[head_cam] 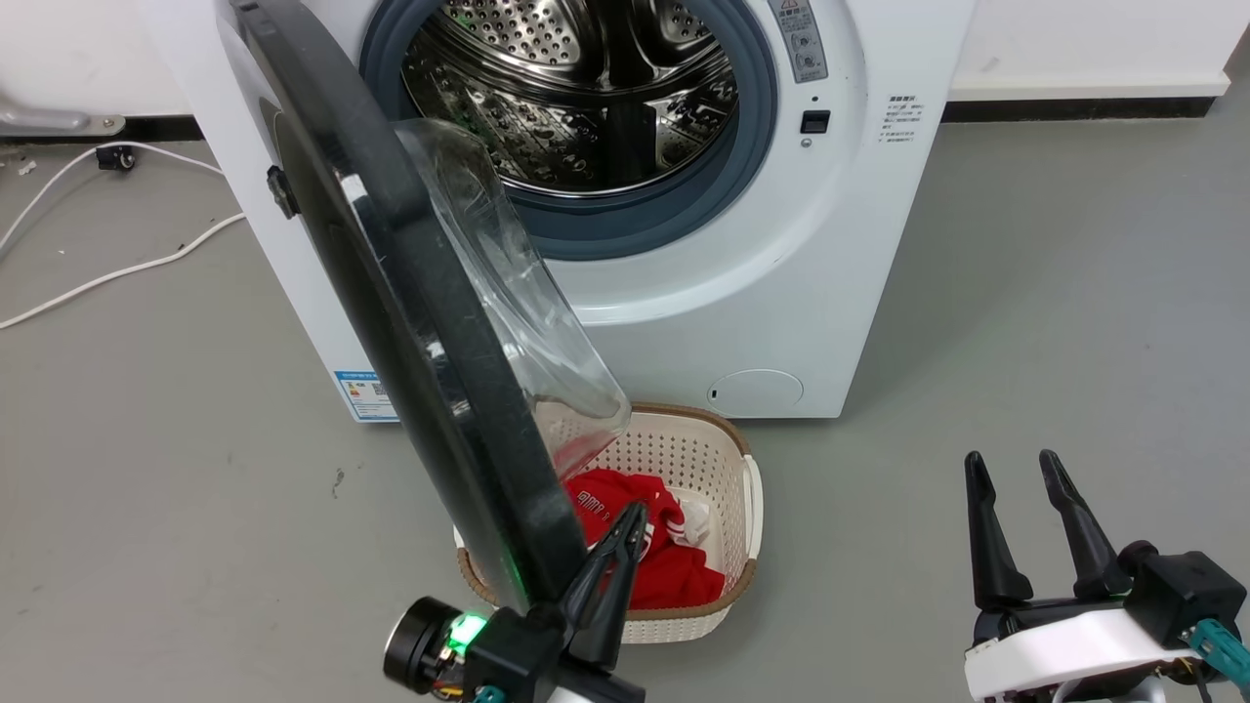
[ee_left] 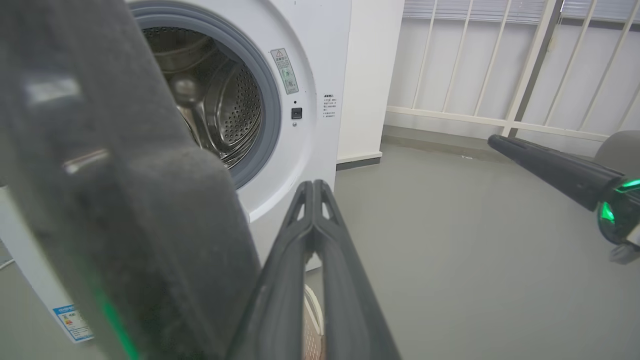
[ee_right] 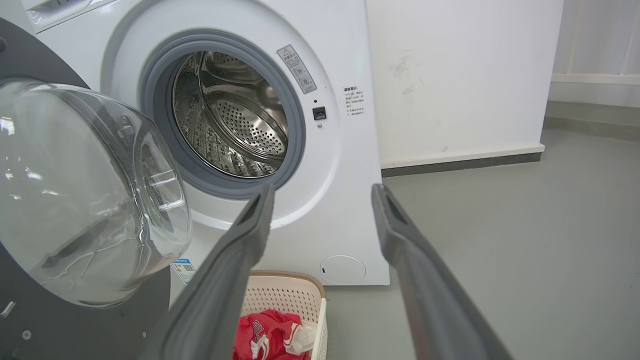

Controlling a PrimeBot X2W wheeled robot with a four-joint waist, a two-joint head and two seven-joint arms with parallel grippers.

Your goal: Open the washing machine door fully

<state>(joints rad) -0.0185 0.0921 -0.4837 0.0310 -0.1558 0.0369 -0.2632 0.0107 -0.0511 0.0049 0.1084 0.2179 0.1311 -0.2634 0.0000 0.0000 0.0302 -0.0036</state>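
Black glossy round washing machine door (head_cam: 391, 293) part-open, centre-left; left gripper (head_cam: 630, 517), fingers pressed together, beside its rim, likely to push; right gripper (head_cam: 1011, 467) spread.

Door (head_cam: 391, 293): top cut off by the head view's upper edge; lower rim hides the left side of the basket (head_cam: 750, 498). Label (head_cam: 363, 392) text: illegible.

Bright, even indoor light leaves only faint shadows on the grey floor (head_cam: 1055, 293). Highlights glint on the perforated steel drum (head_cam: 576, 107) and on the clear glass bowl (ee_right: 75, 200) of the large round glossy black washing machine door (head_cam: 391, 293). At the left of the left wrist frame its rim is heavily blurred and tinted green low down; verticals lean at the frame edges.
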